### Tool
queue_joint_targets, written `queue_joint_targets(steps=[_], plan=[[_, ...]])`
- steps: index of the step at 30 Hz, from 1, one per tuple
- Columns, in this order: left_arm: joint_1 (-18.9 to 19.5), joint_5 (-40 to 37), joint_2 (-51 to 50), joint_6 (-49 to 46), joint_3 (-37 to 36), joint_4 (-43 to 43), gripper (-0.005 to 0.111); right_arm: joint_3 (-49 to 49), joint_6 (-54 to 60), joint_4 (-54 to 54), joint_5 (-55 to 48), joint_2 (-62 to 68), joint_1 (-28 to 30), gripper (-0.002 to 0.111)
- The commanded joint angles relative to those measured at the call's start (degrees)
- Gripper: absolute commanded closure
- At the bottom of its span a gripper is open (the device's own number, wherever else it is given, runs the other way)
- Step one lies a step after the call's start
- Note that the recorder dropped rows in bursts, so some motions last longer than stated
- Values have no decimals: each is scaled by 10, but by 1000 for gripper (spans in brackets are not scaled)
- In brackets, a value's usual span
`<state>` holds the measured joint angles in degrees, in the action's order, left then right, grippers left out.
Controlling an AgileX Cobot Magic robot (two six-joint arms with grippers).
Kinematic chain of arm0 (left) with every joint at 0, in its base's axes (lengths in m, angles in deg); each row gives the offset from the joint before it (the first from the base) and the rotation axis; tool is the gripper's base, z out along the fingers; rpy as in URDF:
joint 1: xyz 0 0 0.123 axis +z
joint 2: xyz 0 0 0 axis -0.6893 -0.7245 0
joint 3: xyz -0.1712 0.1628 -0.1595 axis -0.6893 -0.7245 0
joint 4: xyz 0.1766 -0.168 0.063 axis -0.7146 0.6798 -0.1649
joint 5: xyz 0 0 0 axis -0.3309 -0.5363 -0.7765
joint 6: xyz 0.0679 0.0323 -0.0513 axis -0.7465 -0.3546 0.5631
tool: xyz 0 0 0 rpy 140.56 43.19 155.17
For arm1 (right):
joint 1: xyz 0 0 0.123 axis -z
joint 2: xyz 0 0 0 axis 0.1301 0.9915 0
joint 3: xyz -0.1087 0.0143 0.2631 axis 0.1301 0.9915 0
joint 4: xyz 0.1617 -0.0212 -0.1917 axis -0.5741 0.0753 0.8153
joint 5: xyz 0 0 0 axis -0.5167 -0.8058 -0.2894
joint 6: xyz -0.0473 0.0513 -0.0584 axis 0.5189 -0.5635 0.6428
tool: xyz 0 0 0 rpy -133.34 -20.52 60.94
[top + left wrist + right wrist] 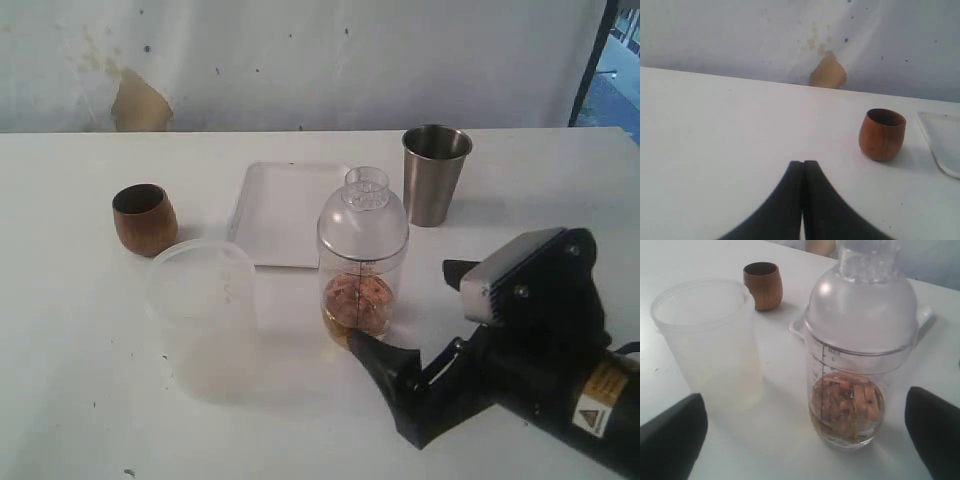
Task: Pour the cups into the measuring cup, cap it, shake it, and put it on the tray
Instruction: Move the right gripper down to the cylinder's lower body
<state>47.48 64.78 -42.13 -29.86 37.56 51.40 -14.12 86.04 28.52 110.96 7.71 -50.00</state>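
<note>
The clear measuring cup (362,262) stands upright on the table in front of the white tray (283,210), with a domed clear cap on it and brown pieces in liquid at its bottom. My right gripper (410,315) is open just in front of the measuring cup (860,365), one finger on each side and not touching it. The wooden cup (145,218) stands at the left and the steel tumbler (435,172) at the back right. My left gripper (803,166) is shut on nothing, with the wooden cup (882,134) ahead of it; it is out of the exterior view.
A frosted plastic tub (203,315) stands open just left of the measuring cup, close to my right gripper's left finger (675,435). A pale wall with a torn brown patch (138,103) runs behind the table. The tray's corner (946,147) shows beside the wooden cup.
</note>
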Motion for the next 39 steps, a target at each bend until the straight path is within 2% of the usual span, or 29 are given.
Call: queue_joint_targets(steps=[1, 7, 10, 13, 21, 26, 34, 39], plan=[[0, 4, 3, 2, -2, 1, 107, 24, -18, 15, 148, 82, -3, 3], [0, 4, 3, 2, -2, 1, 107, 28, -11, 10, 300, 229, -3, 3], [0, 4, 3, 2, -2, 1, 107, 21, -11, -31, 384, 293, -3, 3], [0, 4, 3, 2, -2, 1, 107, -10, -11, -61, 384, 340, -3, 3], [0, 4, 3, 2, -2, 1, 107, -79, -11, -55, 384, 402, -3, 3], [0, 4, 3, 2, -2, 1, 107, -109, -11, -106, 384, 429, -3, 3], [0, 4, 3, 2, -2, 1, 107, -177, 53, -121, 384, 484, -3, 3], [0, 4, 3, 2, -2, 1, 107, -207, 77, -225, 384, 501, -3, 3]])
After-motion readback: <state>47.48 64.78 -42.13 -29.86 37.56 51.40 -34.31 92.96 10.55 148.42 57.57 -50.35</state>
